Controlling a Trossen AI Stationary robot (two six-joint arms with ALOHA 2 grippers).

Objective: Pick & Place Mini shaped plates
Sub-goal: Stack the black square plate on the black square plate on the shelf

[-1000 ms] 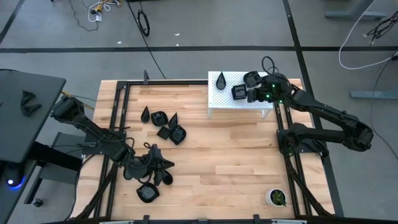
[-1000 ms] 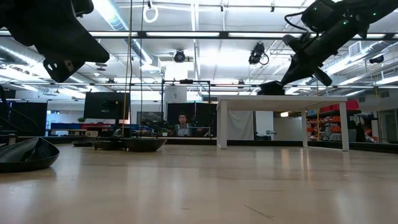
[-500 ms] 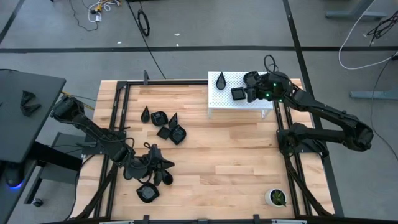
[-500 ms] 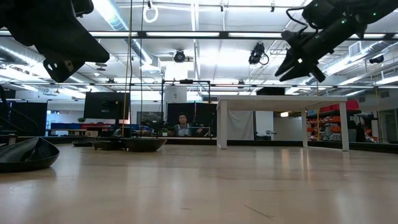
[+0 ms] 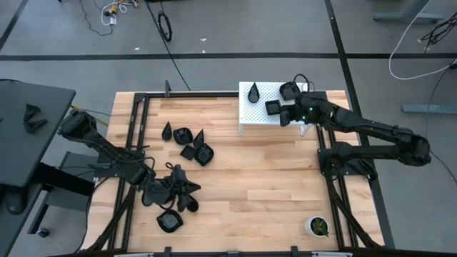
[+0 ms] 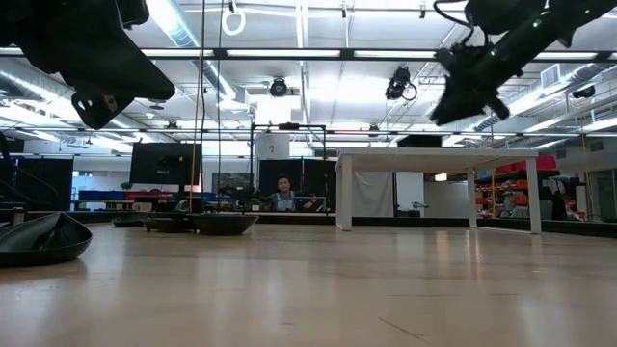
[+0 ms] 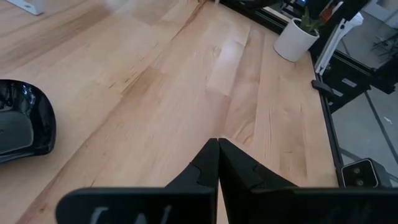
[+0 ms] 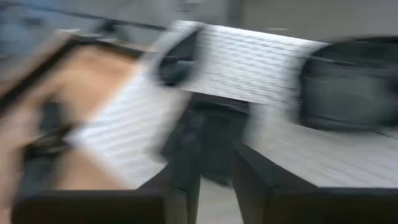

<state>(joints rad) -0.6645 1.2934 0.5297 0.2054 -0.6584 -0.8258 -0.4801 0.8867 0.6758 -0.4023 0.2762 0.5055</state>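
Several mini shaped plates lie unsorted at the near end of the table, among them a rounded plate (image 5: 170, 221) close to the front edge. The left gripper (image 7: 217, 144) hangs low over the wood there with its fingers pressed together and nothing between them. I treat that arm as waiting. A small white pot (image 5: 318, 226) with a plant stands off in the near right corner, well apart from everything else. Farther in, a loose cluster of plates (image 5: 189, 141) sits on the bare wood, teardrops and rounded ones touching or just beside each other. At the far end is the white perforated stand (image 5: 253, 118), already carrying a teardrop plate (image 5: 254, 91) and another dark plate (image 5: 289, 90). Here is the change: a second ago the right gripper (image 5: 289, 114) was down on the stand clamped on a square plate (image 5: 273, 107). Now that plate rests on the stand by itself and the gripper has lifted off and pulled back toward the stand's edge. Its fingers stand apart and hold nothing, though its wrist view is smeared by motion. I read this as one more placement done, with the arm free to go for the next plate from the cluster.
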